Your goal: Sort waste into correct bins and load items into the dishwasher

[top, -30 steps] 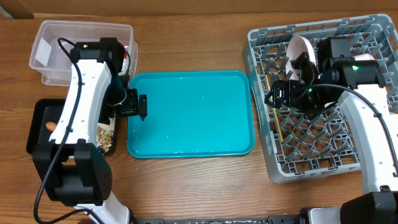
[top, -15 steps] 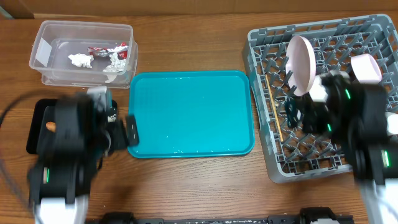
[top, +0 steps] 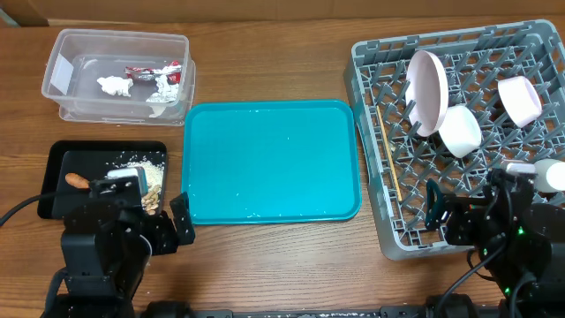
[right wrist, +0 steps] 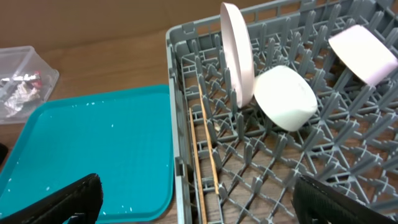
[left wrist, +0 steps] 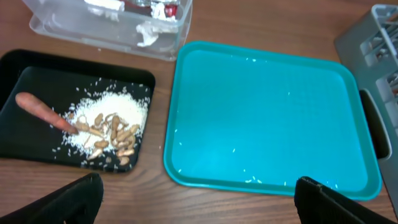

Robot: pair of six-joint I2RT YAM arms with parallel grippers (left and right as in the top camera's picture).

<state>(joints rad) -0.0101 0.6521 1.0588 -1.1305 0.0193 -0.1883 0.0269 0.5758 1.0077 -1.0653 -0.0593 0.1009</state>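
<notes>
The clear tub (top: 64, 99) at the back left holds a red-and-silver wrapper (top: 152, 71) and white tissues (top: 113, 86). The black tray (top: 106, 146) holds rice scraps (top: 148, 168) and an orange carrot (top: 77, 180). The grey dish rack (top: 374, 190) holds an upright pale pink plate (top: 427, 91), a white bowl, a pink bowl, a cup (top: 552, 174) and chopsticks (top: 386, 150). My left gripper (top: 177, 225) is open and empty near the table's front left, and in the left wrist view (left wrist: 199, 205) it hangs over bare wood. My right gripper (top: 434, 212) is open and empty over the rack's front part (right wrist: 196, 199).
A teal serving tray (top: 274, 159) with a few rice grains lies in the middle between the black tray and the rack. It also shows in the left wrist view (left wrist: 267, 112) and the right wrist view (right wrist: 93, 149). Wooden tabletop surrounds everything.
Both arms have pulled back toward the table's front edge, the left from beside the tub and black tray, the right from over the rack. The tub's contents and the bowls are now uncovered.
</notes>
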